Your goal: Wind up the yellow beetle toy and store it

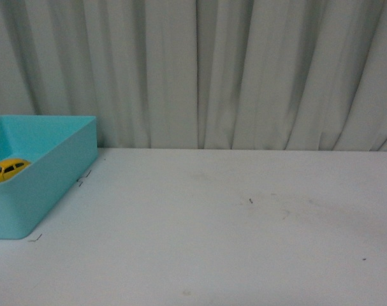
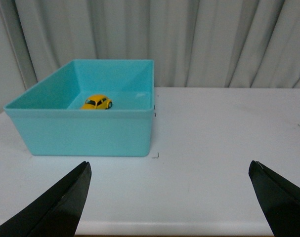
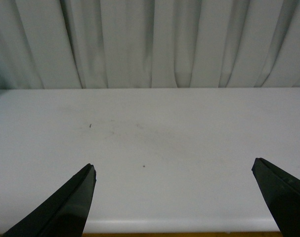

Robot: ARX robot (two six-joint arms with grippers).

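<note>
Where it sits in teal bin (image 2: 90,133), yellow beetle toy (image 2: 97,102): dark windows.

One yellow beetle toy (image 1: 7,169) sits in one turquoise bin (image 1: 50,185). One white worktop (image 1: 231,229) carries them, with one pleated curtain (image 1: 244,70) behind. Two pincers show (each only in its own wrist view): left pincer (image 2: 169,168), right pincer (image 3: 173,170), two dark fingers apiece.
</note>
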